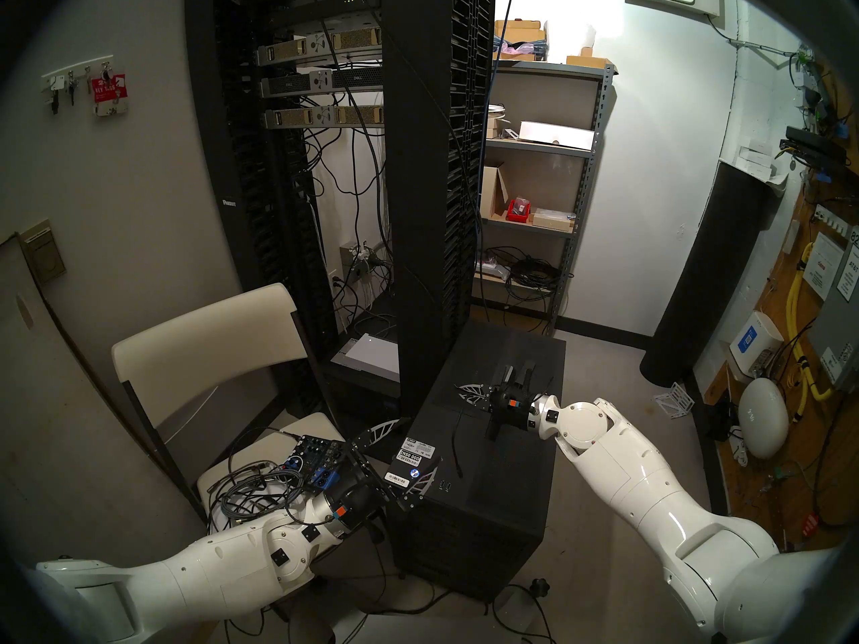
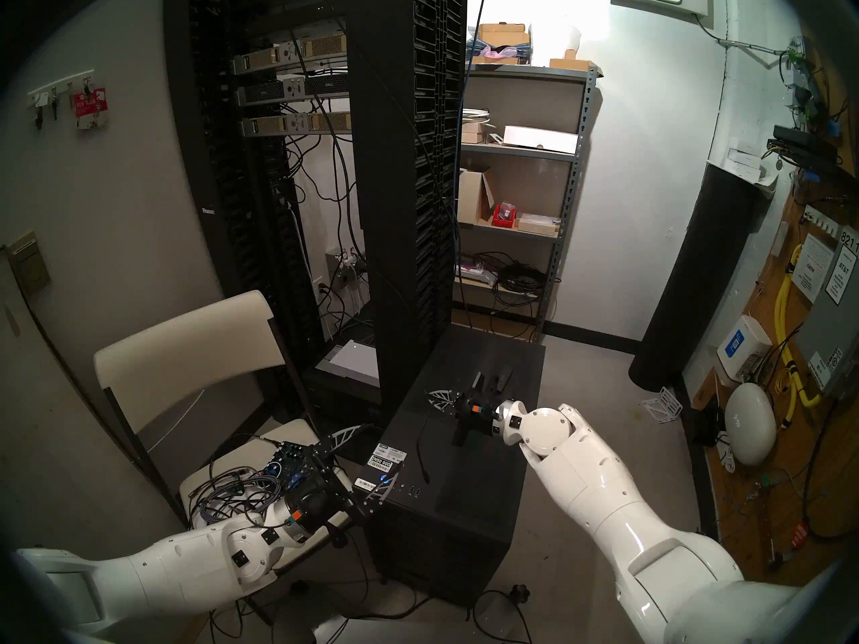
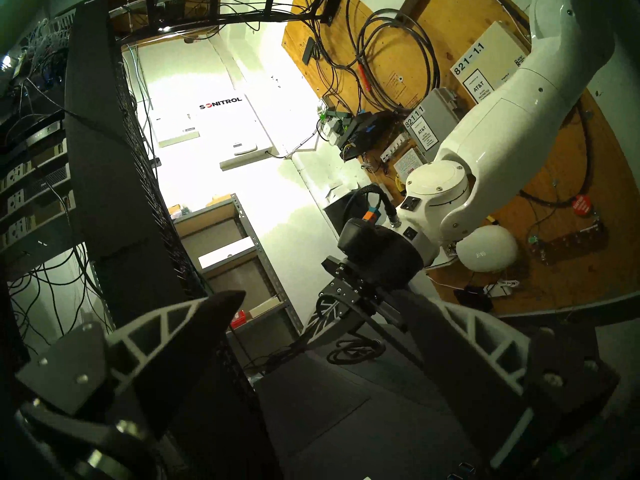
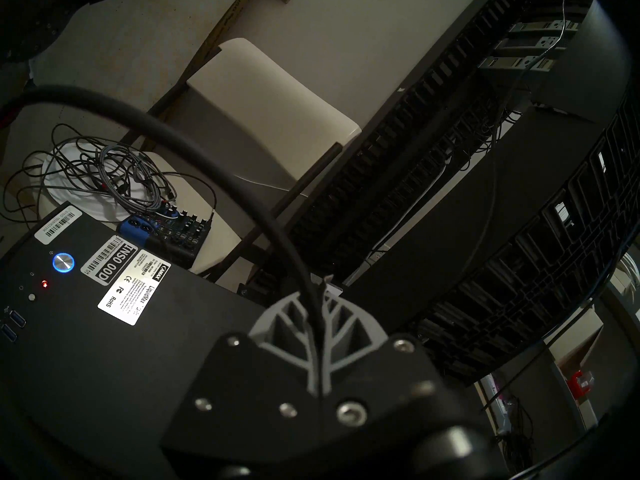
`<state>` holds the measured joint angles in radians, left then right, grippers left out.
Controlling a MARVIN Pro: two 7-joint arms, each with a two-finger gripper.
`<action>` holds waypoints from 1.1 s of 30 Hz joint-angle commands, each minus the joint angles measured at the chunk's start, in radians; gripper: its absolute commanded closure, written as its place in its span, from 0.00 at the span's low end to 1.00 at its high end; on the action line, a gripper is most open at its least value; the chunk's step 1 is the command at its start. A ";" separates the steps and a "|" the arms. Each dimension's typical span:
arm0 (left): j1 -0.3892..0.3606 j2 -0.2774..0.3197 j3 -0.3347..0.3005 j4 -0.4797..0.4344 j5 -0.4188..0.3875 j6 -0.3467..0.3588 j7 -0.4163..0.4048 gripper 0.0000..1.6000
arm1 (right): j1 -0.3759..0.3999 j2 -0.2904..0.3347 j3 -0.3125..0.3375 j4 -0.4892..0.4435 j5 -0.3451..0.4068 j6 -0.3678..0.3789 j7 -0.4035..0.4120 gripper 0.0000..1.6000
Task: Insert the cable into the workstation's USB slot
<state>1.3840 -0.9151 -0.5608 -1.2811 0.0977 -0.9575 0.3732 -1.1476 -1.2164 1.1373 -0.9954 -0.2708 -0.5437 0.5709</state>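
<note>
The black workstation (image 1: 502,480) stands in the middle, with white barcode stickers (image 1: 416,453) and a red light (image 4: 44,284) at its top front. Blue USB slots (image 4: 14,325) sit at that front edge, also in the head view (image 1: 445,485). My right gripper (image 1: 460,390) is above the top panel, shut on the thin black cable (image 4: 242,191), which passes between its fingers. The cable (image 1: 456,443) hangs down; its plug (image 1: 460,473) rests near the front edge. A small coil (image 3: 353,351) lies under that gripper. My left gripper (image 1: 404,452) is open, straddling the sticker corner.
The tall black server rack (image 1: 418,164) rises just behind the workstation. A white folding chair (image 1: 209,341) at the left holds an audio mixer (image 1: 311,466) and tangled cables (image 1: 251,489). A metal shelf (image 1: 534,187) and a black cylinder (image 1: 711,276) stand at the back right.
</note>
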 commanded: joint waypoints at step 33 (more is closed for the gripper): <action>-0.054 -0.012 0.108 -0.068 -0.403 0.214 -0.203 0.00 | 0.023 -0.024 0.008 -0.014 -0.016 -0.007 -0.007 1.00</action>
<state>1.3390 -0.9185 -0.4623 -1.3174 -0.2425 -0.7793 0.2039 -1.1466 -1.2285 1.1432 -0.9926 -0.2874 -0.5447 0.5695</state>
